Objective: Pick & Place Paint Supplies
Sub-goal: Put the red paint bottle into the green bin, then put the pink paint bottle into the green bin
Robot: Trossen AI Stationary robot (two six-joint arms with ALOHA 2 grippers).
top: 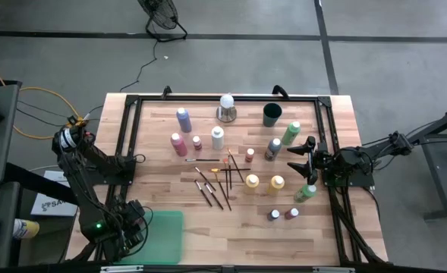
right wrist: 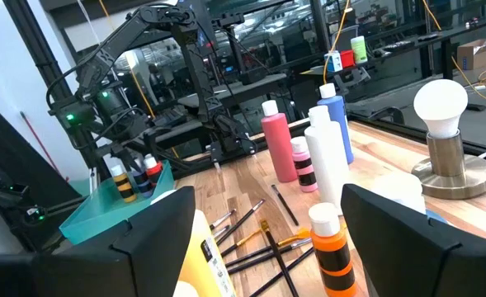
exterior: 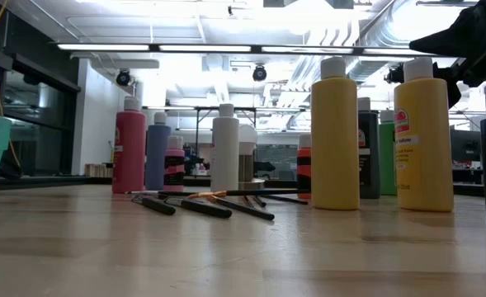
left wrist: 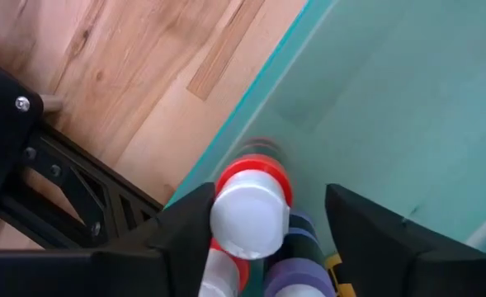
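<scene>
My left gripper [left wrist: 267,247] points down over the teal bin [left wrist: 391,107] at the table's near left [top: 162,235], fingers open. A red paint bottle with a white cap [left wrist: 247,216] stands upright between them, blurred, above other bottles [left wrist: 296,276] in the bin. Many paint bottles stand on the table: pink [top: 177,142], blue-purple [top: 184,119], white [top: 218,137], green [top: 291,133], yellow [top: 252,183]. Thin brushes [top: 215,182] lie flat in the middle. My right gripper [top: 303,157] waits open and level at the table's right edge, holding nothing. My left gripper has one finger [left wrist: 185,227] right beside the red bottle's white cap [left wrist: 226,216]; I cannot tell whether they touch. The other finger [left wrist: 366,231] stands clear of the bottle, with a gap between.
A white bulb on a metal base [top: 226,106] and a dark green cup [top: 272,114] stand at the far side. A black frame [top: 128,136] runs around the table. Free wood lies between the bin and the brushes [top: 208,227].
</scene>
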